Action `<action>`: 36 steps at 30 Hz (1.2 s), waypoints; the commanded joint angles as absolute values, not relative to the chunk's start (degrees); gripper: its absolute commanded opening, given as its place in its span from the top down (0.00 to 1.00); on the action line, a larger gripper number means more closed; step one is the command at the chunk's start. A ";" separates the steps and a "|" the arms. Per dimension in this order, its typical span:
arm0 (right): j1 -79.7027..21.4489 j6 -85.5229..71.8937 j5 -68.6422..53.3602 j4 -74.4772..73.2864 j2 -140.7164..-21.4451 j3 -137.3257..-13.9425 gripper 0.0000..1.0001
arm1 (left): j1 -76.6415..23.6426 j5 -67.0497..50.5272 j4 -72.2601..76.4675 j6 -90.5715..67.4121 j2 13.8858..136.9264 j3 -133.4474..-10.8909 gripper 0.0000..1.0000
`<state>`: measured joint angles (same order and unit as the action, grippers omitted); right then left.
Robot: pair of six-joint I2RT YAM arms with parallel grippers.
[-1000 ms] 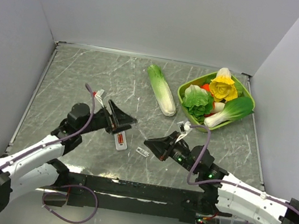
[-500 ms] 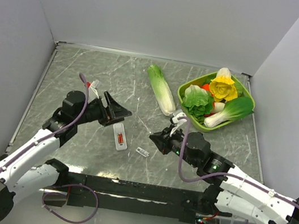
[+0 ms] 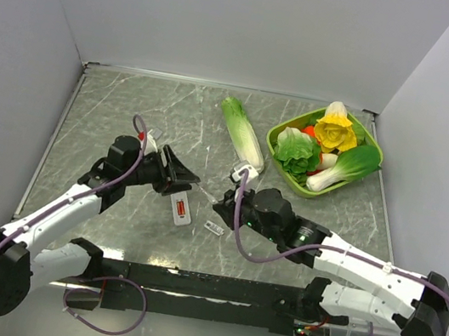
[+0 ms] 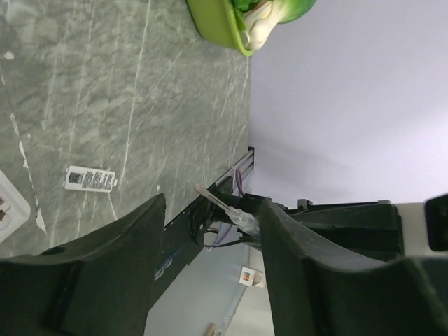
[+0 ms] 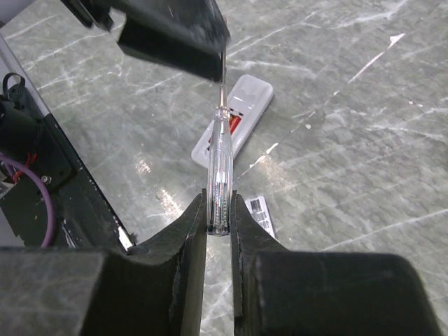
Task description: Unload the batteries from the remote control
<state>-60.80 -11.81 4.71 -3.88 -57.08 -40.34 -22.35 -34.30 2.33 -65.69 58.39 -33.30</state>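
The remote control (image 3: 180, 210) (image 5: 234, 119) lies flat on the marble table, a slim white bar with a reddish patch in its open recess; I cannot make out separate batteries. My right gripper (image 3: 232, 207) (image 5: 219, 203) is shut on a clear-handled screwdriver (image 5: 218, 175), which points toward the left gripper above the remote. My left gripper (image 3: 189, 178) (image 4: 210, 210) hovers open high above the remote. The screwdriver (image 4: 234, 213) shows in the gap between its fingers, unclamped. A small flat white labelled cover piece (image 3: 213, 228) (image 5: 260, 212) (image 4: 89, 178) lies right of the remote.
A long pale-green cabbage (image 3: 243, 135) lies at the back centre. A green bowl (image 3: 274, 138) (image 4: 217, 24) of toy vegetables stands at the back right. Grey walls close in the table on three sides, and the black base rail (image 3: 205, 284) runs along the near edge.
My right gripper has turned almost in place, keeping the screwdriver pointed toward the left gripper over the remote. The left gripper has shifted slightly and its fingers have narrowed.
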 commanded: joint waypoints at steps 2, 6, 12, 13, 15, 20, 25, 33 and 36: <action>-61.96 -10.20 4.92 -1.67 -60.20 -45.53 1.00 | -22.50 -33.94 1.86 -66.36 58.80 -33.31 0.45; -62.58 -9.67 5.53 -1.93 -61.61 -46.67 1.00 | -22.41 -32.52 0.88 -66.36 59.15 -33.49 0.54; -62.75 -9.93 6.15 -0.79 -62.58 -46.32 0.96 | -22.41 -34.01 7.36 -70.83 60.72 -30.15 0.93; -62.75 -9.93 6.24 -0.27 -62.67 -46.32 0.95 | -22.50 -34.45 8.17 -71.36 61.17 -29.62 0.99; -62.84 -10.45 6.76 1.22 -62.84 -45.62 0.90 | -22.50 -35.33 10.18 -72.68 61.78 -29.01 0.99; -61.62 -14.58 6.25 14.48 -60.82 -38.60 0.48 | -22.33 -36.13 17.04 -80.06 59.16 -24.88 0.99; -61.61 -15.03 4.57 30.47 -58.18 -29.19 0.34 | -22.06 -35.86 23.89 -89.00 55.90 -20.32 0.99; -61.70 -11.52 0.00 52.90 -61.08 -22.85 0.33 | -22.06 -33.40 41.30 -103.26 51.42 -12.84 0.99; -61.96 -10.64 -1.58 53.69 -62.66 -23.99 0.35 | -22.06 -32.26 40.79 -103.63 50.01 -12.74 0.99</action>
